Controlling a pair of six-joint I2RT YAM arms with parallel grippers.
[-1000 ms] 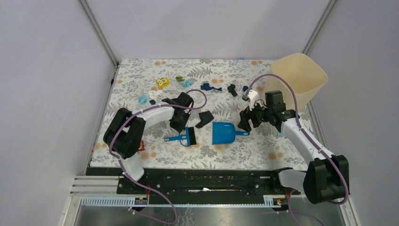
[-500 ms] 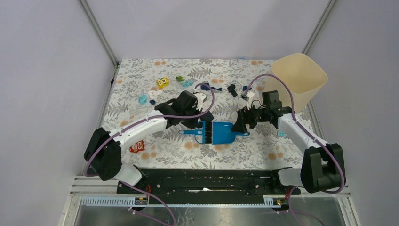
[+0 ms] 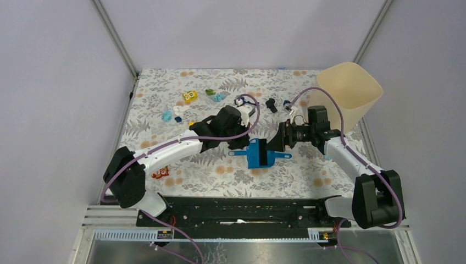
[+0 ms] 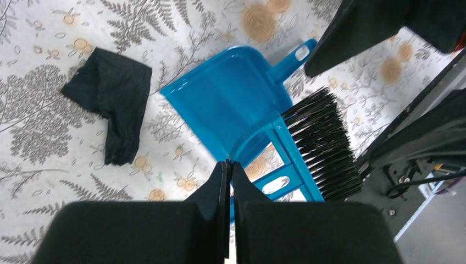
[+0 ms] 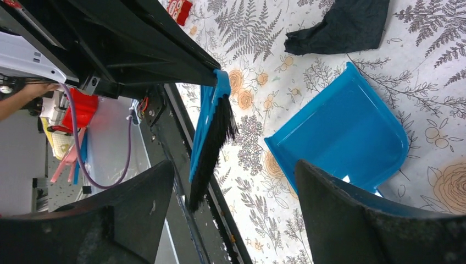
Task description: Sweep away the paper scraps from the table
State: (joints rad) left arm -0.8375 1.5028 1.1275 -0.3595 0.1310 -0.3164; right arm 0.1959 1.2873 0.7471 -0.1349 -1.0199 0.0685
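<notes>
My left gripper (image 3: 242, 144) (image 4: 228, 164) is shut on the blue handle of a black-bristled brush (image 4: 324, 144). It holds the brush well above the blue dustpan (image 3: 254, 160) (image 4: 228, 102). My right gripper (image 3: 277, 144) (image 5: 233, 181) is open and empty, its fingers high above the table, pointing toward the brush. A black paper scrap (image 4: 112, 91) (image 5: 340, 25) lies beyond the dustpan's mouth. More paper scraps lie further back: light blue (image 3: 167, 116), light blue and green (image 3: 217, 97), black (image 3: 271, 104).
A beige bin (image 3: 349, 93) stands at the back right behind the right arm. A yellow cube (image 3: 190, 97) lies at the back left. A red toy (image 3: 160, 173) lies near the front left. The table's front rail (image 3: 236, 209) runs close below the dustpan.
My left arm has carried the brush right, from left of the dustpan to well above it. My right gripper has edged left toward the brush, still open.
</notes>
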